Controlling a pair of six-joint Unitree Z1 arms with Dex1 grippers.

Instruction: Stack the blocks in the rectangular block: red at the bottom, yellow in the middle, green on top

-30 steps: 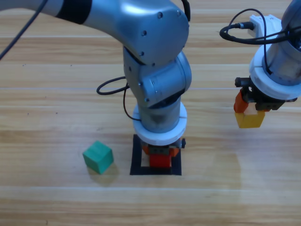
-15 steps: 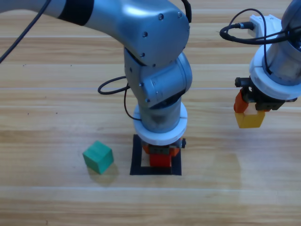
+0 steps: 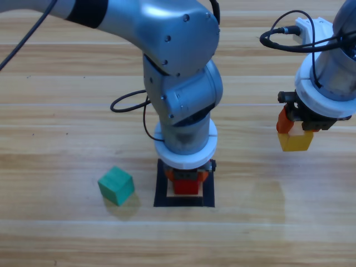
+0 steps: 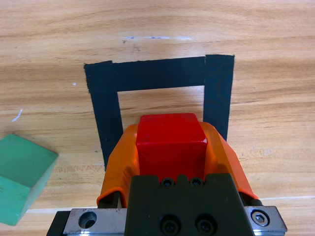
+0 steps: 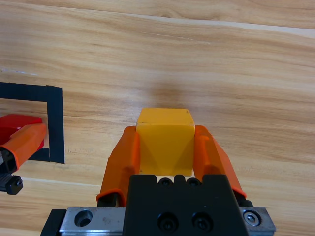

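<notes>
My left gripper [image 3: 186, 178] reaches down over the black tape outline [image 3: 162, 192] and is shut on the red cube [image 3: 186, 186]. In the left wrist view the red cube [image 4: 171, 140] sits between the orange jaws inside the tape outline [image 4: 157, 73]; I cannot tell whether it touches the table. The teal-green cube [image 3: 116, 185] lies loose on the wood left of the outline, also visible as the green cube [image 4: 19, 177]. At the right, my right gripper [image 3: 293, 132] hangs above the table, shut on the yellow cube [image 3: 295, 141], the same yellow cube [image 5: 165, 140] seen between its jaws.
The left arm's bulky grey body [image 3: 181, 72] covers the far side of the outline. A black cable [image 3: 130, 103] loops beside it. Bare wooden table [image 3: 250, 222] lies between the outline and the right gripper and along the front.
The left arm has shifted slightly left and back, and the red cube moved with it inside the outline. The right gripper with the yellow cube and the green cube have stayed still.
</notes>
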